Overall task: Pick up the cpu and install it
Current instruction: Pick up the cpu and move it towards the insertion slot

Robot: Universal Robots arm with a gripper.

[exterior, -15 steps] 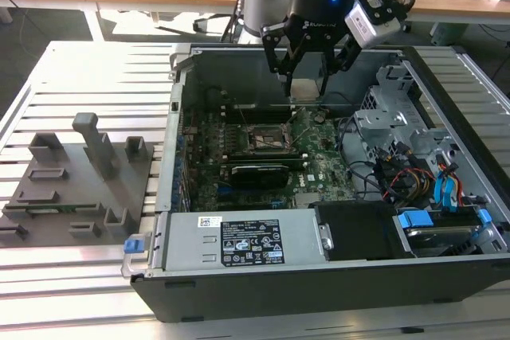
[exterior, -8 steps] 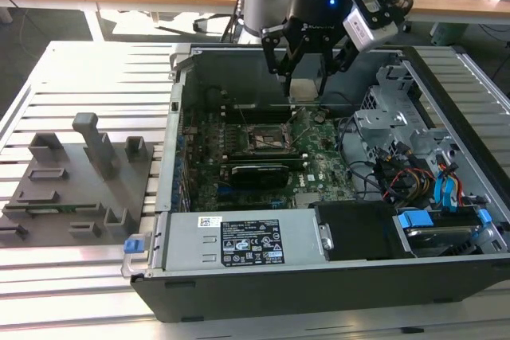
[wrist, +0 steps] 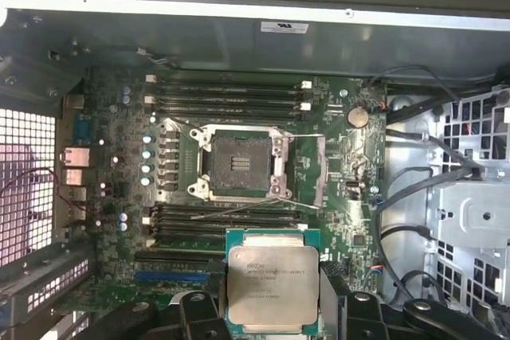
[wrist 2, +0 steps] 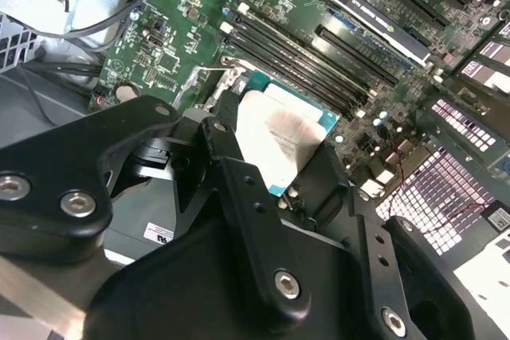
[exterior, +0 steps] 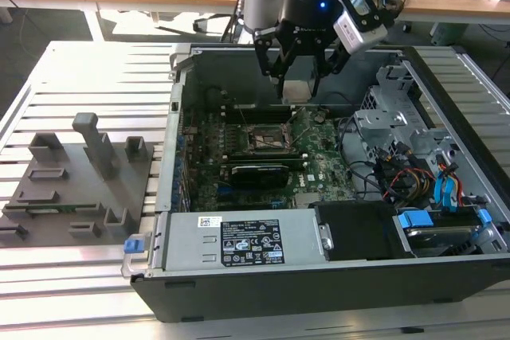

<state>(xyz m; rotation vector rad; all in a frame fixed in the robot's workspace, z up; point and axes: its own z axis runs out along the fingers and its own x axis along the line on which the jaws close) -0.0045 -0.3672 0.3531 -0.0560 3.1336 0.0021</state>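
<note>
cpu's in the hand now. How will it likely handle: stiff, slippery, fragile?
Likely stiff: the cpu is a flat metal-topped square, unbent in the hand. Probably light: thin, far smaller than the computer case. Possibly slippery: it is gripped by its thin edges, and its top looks smooth.

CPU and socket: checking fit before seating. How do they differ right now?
The cpu has a pale metal top; the socket is a dark, open recess in a metal frame. The cpu is held in the gripper above the motherboard; the socket sits fixed on it, unfilled. Both are square.
</note>
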